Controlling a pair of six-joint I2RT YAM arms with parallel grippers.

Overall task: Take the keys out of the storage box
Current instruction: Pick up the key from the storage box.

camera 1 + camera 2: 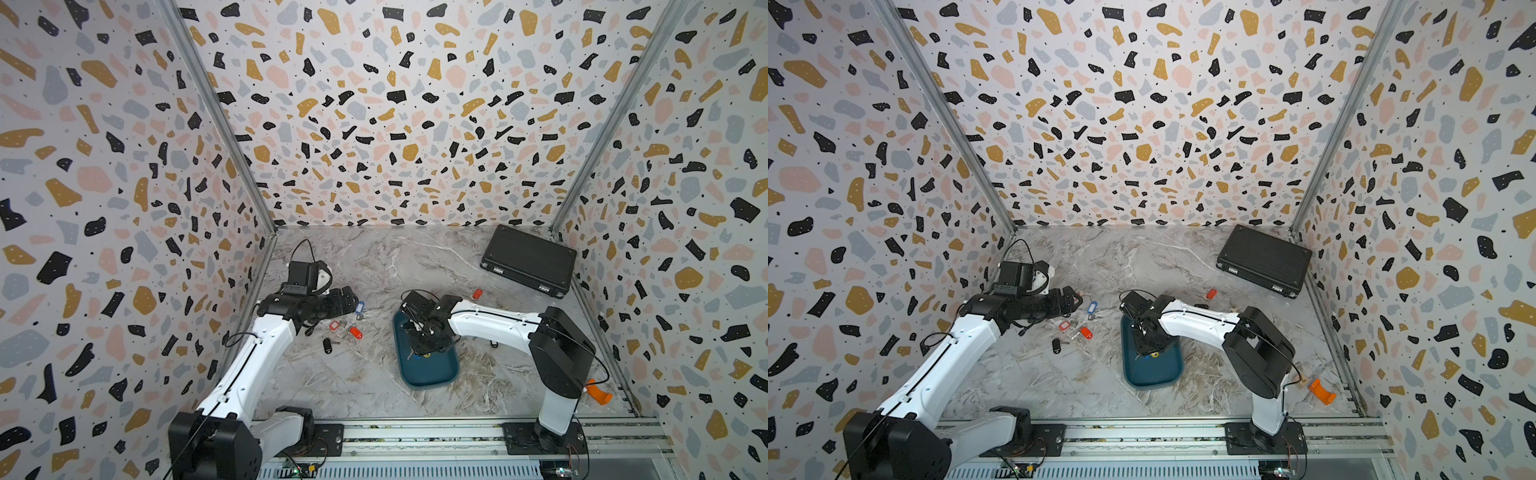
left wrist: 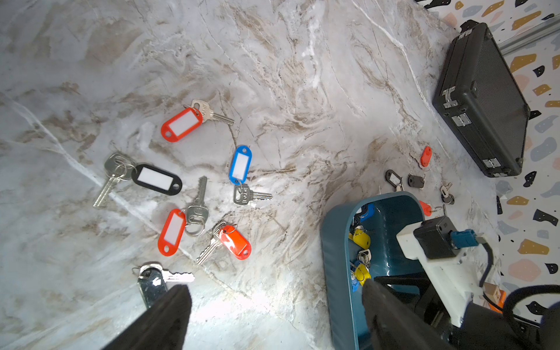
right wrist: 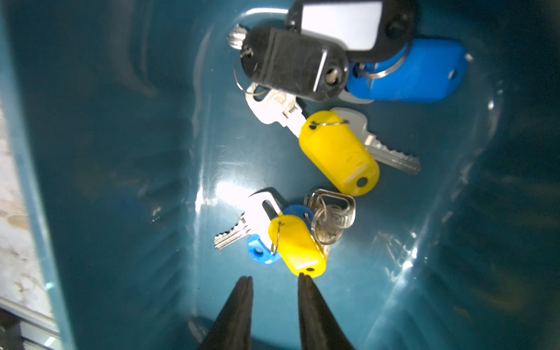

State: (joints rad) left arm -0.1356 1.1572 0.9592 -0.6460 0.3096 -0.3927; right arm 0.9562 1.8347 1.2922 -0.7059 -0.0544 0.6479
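Note:
The teal storage box (image 1: 432, 374) (image 1: 1154, 374) lies mid-table. My right gripper (image 3: 275, 276) reaches down into the storage box (image 3: 106, 151), open by a narrow gap with nothing between its fingers. One tip touches a yellow-tagged key (image 3: 298, 245). Further keys lie in the box: a yellow tag (image 3: 338, 151), a black tag (image 3: 294, 62) and a blue tag (image 3: 409, 71). My left gripper (image 2: 274, 285) hangs wide open over the table, left of the box rim (image 2: 336, 242). Several keys lie on the marble: red (image 2: 181, 124), blue (image 2: 241, 163) and black (image 2: 156, 178).
A black ribbed briefcase (image 1: 528, 259) (image 2: 481, 100) sits at the back right corner. More keys lie beyond the box, among them a red tag (image 1: 477, 294) (image 2: 425, 156). An orange part (image 1: 598, 392) lies near the right arm's base. Patterned walls enclose three sides.

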